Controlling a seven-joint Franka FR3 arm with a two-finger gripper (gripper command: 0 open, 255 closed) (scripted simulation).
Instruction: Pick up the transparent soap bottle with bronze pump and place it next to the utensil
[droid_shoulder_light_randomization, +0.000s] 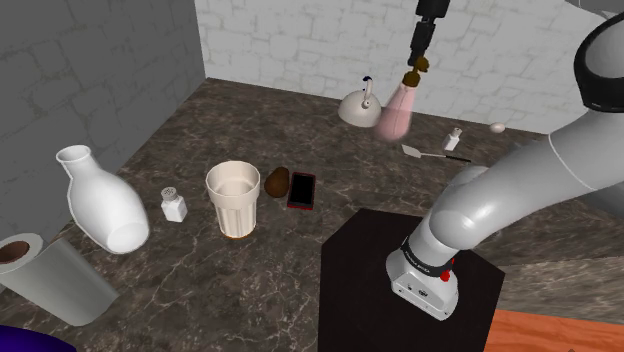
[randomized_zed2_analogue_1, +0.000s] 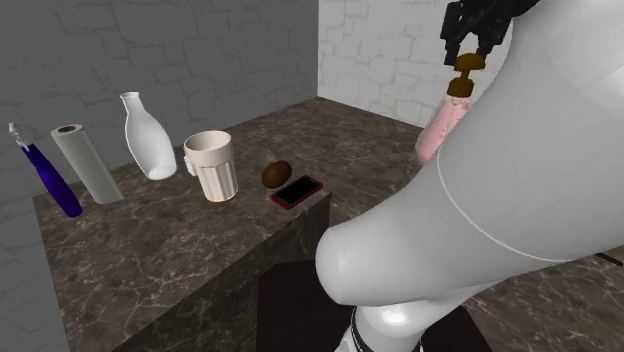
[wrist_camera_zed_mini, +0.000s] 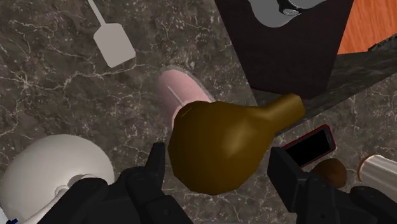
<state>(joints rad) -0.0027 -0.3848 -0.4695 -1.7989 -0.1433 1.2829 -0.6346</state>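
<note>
The soap bottle (droid_shoulder_light_randomization: 395, 113) has a pale pink see-through body and a bronze pump (droid_shoulder_light_randomization: 415, 72). It hangs tilted in the air above the back of the dark marble table (droid_shoulder_light_randomization: 200, 280). My gripper (droid_shoulder_light_randomization: 416, 60) is shut on the pump from above. The second exterior view has the gripper (randomized_zed2_analogue_1: 466, 50) over the bottle (randomized_zed2_analogue_1: 443, 125). In the wrist view the black fingers (wrist_camera_zed_mini: 156, 162) clasp the bronze pump (wrist_camera_zed_mini: 219, 143), and the pink body (wrist_camera_zed_mini: 181, 92) points down toward the table. The utensil, a grey spatula (droid_shoulder_light_randomization: 425, 153) (wrist_camera_zed_mini: 113, 41), lies flat on the table below and just beyond the bottle.
A white kettle (droid_shoulder_light_randomization: 358, 105) stands beside the hanging bottle. A small shaker (droid_shoulder_light_randomization: 453, 137) and a white egg-like thing (droid_shoulder_light_randomization: 498, 127) lie near the spatula. Nearer are a ribbed cup (droid_shoulder_light_randomization: 233, 198), a brown lump (droid_shoulder_light_randomization: 277, 183), a red phone (droid_shoulder_light_randomization: 300, 190), a white vase (droid_shoulder_light_randomization: 100, 200) and a paper roll (droid_shoulder_light_randomization: 50, 275).
</note>
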